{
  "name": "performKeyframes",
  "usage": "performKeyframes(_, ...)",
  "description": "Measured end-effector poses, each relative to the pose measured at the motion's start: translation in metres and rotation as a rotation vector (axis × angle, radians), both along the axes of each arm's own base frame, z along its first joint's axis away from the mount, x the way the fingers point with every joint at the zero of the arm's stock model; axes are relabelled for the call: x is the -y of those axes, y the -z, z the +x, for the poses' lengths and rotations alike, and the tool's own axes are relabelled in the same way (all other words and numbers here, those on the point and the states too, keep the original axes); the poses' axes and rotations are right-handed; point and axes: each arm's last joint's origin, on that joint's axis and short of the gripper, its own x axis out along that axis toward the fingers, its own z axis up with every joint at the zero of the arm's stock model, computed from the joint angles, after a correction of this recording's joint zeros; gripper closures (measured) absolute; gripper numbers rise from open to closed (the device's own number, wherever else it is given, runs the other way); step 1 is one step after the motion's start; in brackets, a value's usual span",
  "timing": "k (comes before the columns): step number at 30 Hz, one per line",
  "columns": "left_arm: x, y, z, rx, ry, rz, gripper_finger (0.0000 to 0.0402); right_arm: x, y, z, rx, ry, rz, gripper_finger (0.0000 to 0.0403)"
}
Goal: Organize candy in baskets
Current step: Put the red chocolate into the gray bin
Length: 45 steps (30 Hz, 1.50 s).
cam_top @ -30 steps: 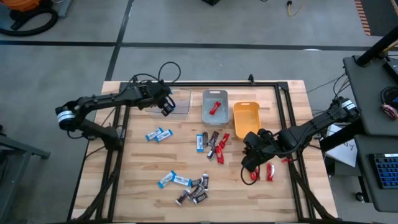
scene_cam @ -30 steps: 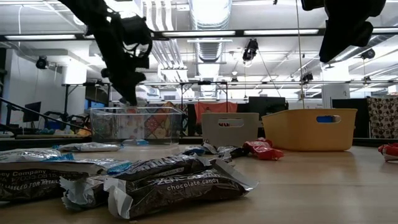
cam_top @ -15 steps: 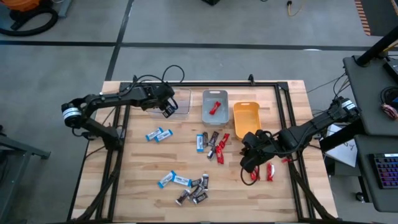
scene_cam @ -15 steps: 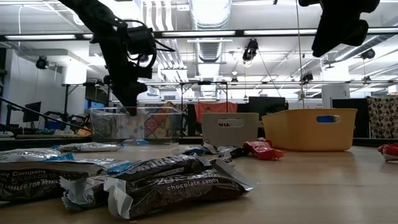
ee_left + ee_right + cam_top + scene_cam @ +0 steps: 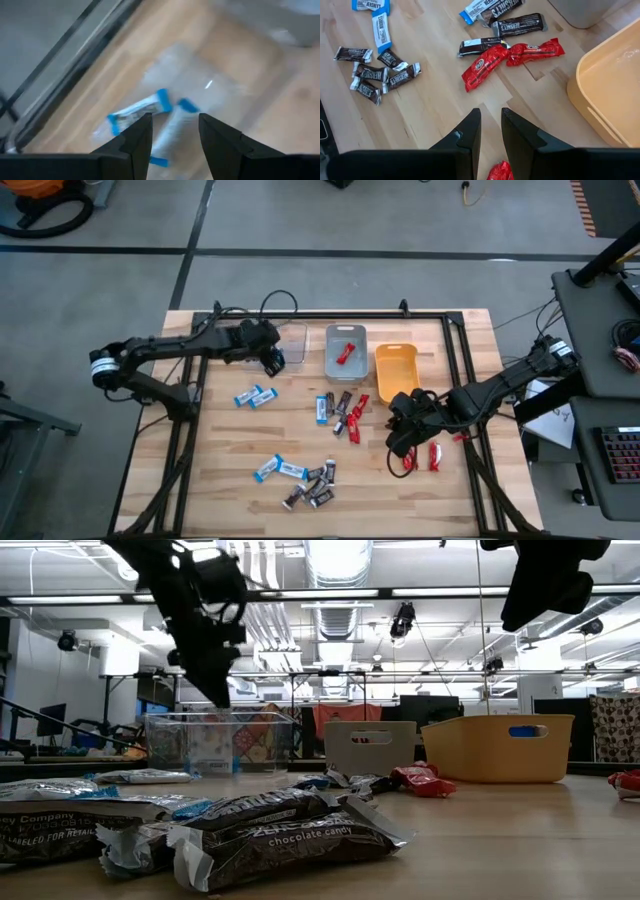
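Observation:
Three baskets stand in a row at the far side: a clear one point(image 5: 293, 338), a grey one point(image 5: 346, 352) with a red candy point(image 5: 346, 355) inside, and an orange-yellow one point(image 5: 394, 370). My left gripper point(image 5: 272, 361) hangs open over the middle of the clear basket's near edge. Below its fingers, two blue-and-white bars point(image 5: 140, 111) lie blurred, seemingly inside the clear basket. My right gripper point(image 5: 401, 442) hovers open, with a narrow gap, above the table near two red candies point(image 5: 420, 458); nothing is between its fingers point(image 5: 490, 135).
Loose candy lies on the wood: two blue bars point(image 5: 255, 396), a mixed cluster point(image 5: 340, 410) near the grey basket, and a pile of blue and dark bars point(image 5: 300, 478) toward the near edge. A black frame point(image 5: 455, 380) runs around the table top.
My left gripper has dipped toward the clear basket and come up again, ending slightly nearer the table's near edge. My right gripper has kept still.

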Motion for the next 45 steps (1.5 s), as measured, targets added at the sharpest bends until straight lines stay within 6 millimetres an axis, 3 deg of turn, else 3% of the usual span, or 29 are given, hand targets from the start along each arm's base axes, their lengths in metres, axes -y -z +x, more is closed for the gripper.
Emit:
performKeyframes(11, 0.106, -0.017, 0.01, 0.155, 0.278, -0.09, 0.0258, -0.001, 0.005, 0.005, 0.009, 0.067, -0.019, 0.0335)
performKeyframes(17, 0.152, -0.014, 0.011, 0.194, 0.346, -0.064, 0.0257, -0.011, 0.025, 0.028, -0.068, 0.092, -0.038, 0.0335)
performKeyframes(21, 0.172, -0.013, 0.007, 0.213, 0.357, -0.025, 0.0257, -0.018, 0.036, 0.049, -0.119, 0.087, -0.071, 0.0335)
performKeyframes(30, 0.191, -0.013, -0.001, 0.237, 0.366, 0.017, 0.0257, -0.029, 0.047, 0.088, -0.175, 0.099, -0.042, 0.0328)
performKeyframes(38, 0.191, -0.011, -0.002, 0.24, 0.338, 0.079, 0.0257, -0.038, 0.065, 0.111, -0.214, 0.145, -0.012, 0.0243)
performKeyframes(45, 0.19, -0.01, -0.003, 0.229, 0.337, 0.083, 0.0257, -0.025, 0.096, 0.126, -0.284, 0.26, -0.024, 0.0191)
